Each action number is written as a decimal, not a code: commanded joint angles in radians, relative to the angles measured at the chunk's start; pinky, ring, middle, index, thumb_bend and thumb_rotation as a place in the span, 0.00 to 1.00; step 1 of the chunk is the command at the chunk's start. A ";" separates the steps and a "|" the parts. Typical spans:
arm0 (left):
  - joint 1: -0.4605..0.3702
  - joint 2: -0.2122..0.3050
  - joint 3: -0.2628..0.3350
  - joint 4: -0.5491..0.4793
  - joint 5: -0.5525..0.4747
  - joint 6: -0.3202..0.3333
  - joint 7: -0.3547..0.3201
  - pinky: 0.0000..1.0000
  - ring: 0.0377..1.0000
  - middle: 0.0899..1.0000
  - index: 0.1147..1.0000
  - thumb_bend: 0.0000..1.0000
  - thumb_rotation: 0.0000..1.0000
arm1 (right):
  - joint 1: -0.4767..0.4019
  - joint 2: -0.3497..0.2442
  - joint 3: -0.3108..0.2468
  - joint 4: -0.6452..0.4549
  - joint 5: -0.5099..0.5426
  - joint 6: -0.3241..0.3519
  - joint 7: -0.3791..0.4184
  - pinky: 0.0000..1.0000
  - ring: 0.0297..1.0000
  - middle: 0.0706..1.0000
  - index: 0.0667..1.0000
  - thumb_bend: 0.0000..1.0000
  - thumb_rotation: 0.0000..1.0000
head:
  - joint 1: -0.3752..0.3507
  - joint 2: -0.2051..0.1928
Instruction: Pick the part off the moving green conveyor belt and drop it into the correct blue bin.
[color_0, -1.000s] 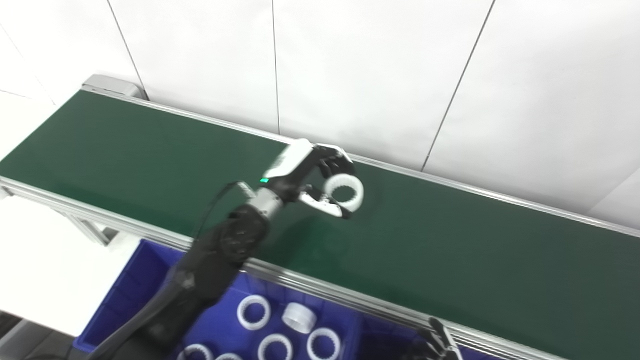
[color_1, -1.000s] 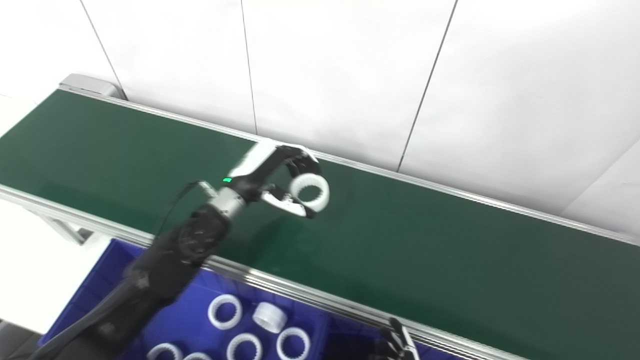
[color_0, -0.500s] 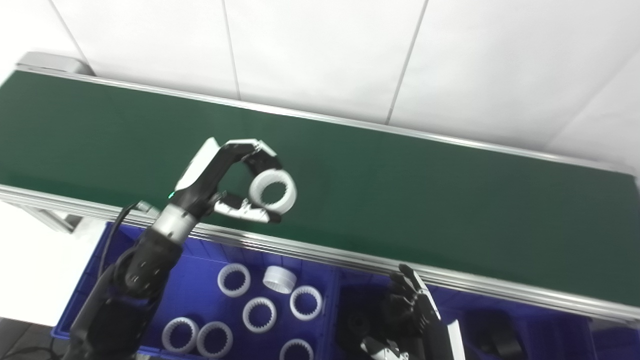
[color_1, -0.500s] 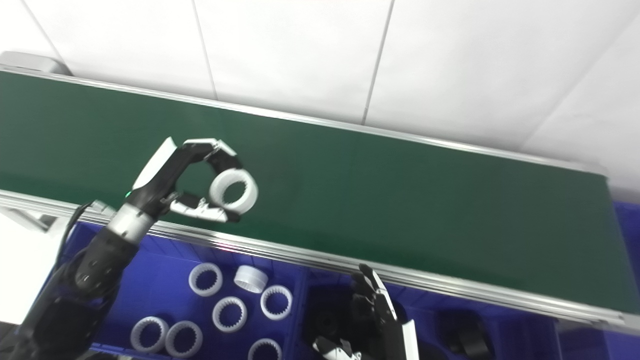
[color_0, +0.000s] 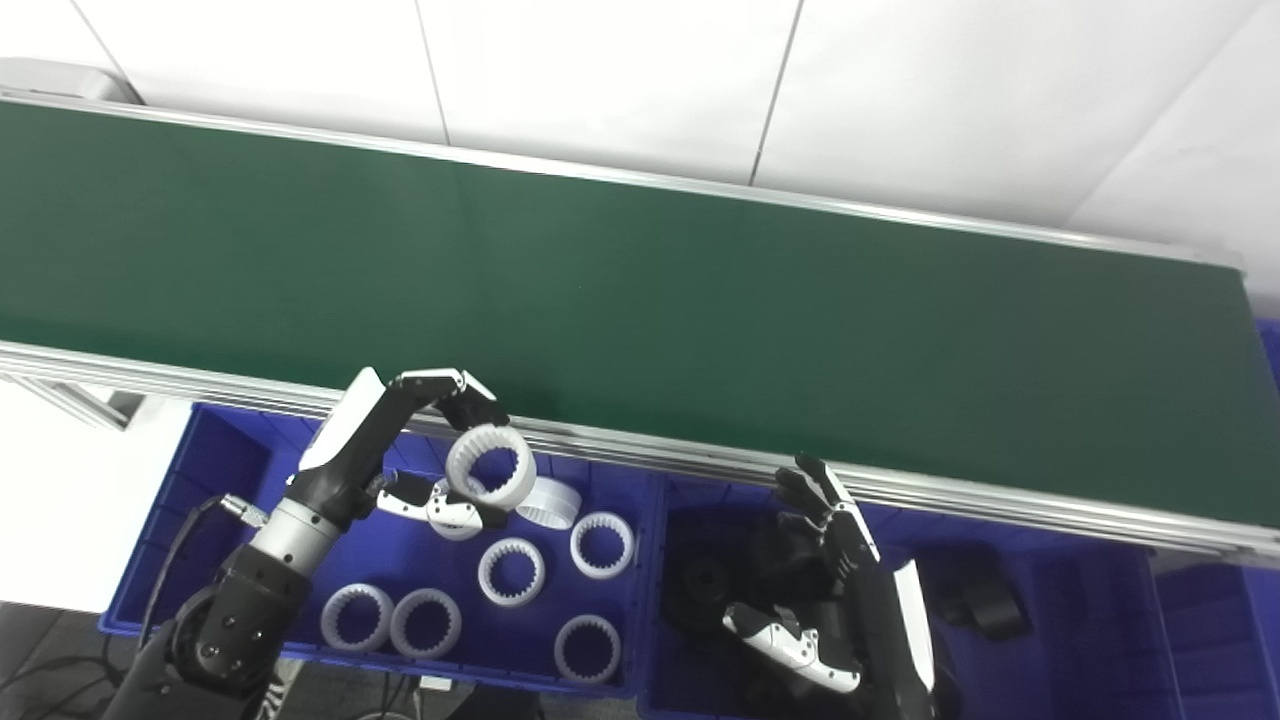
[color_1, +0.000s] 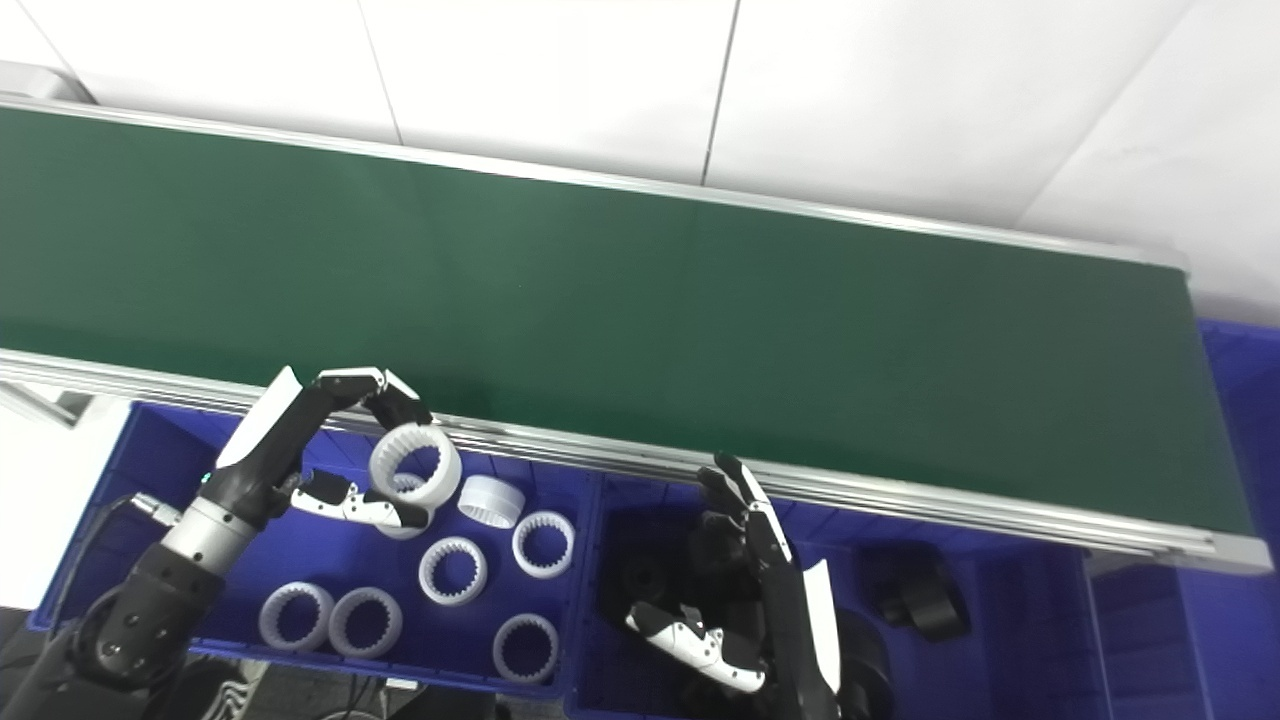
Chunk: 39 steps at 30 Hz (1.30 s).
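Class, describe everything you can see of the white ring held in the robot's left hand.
The white ring is a short, matte, plastic-looking band with small teeth around its inner wall and an open centre. The left robot hand pinches it between fingers above and thumb below, tilted toward the camera, over the left blue bin of similar rings.

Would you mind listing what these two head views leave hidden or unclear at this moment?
- Black parts in the right bin: both views, too dark to identify.
- Right hand: wrist cut off by the bottom edge.
- A white ring behind the held white ring: covered by it and the left hand.
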<state>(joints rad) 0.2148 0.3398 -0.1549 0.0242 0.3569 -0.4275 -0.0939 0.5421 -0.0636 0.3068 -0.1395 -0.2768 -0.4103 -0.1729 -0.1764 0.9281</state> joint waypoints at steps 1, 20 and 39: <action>0.002 0.025 -0.007 -0.004 0.031 -0.039 0.015 0.41 0.45 0.42 0.47 0.51 0.00 | 0.010 0.012 -0.004 -0.032 0.003 -0.024 0.013 0.74 0.81 0.82 0.89 0.81 0.47 | 0.000 0.000; -0.016 0.038 -0.084 -0.079 0.032 0.239 -0.220 0.89 0.96 0.99 0.94 0.67 0.92 | 0.015 0.029 -0.029 -0.031 0.007 -0.021 0.050 0.73 0.81 0.82 0.89 0.80 0.44 | -0.016 -0.004; 0.013 -0.037 -0.120 -0.068 -0.432 0.175 -0.377 0.97 0.97 0.95 0.91 0.76 0.82 | 0.040 0.029 -0.035 -0.052 0.006 0.055 0.102 0.79 0.85 0.87 0.91 0.82 0.44 | -0.055 -0.024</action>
<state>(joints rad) 0.2313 0.2952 -0.2812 -0.0391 -0.0431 -0.2390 -0.4634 0.5728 -0.0416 0.2730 -0.1562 -0.2708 -0.3577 -0.0772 -0.2332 0.9051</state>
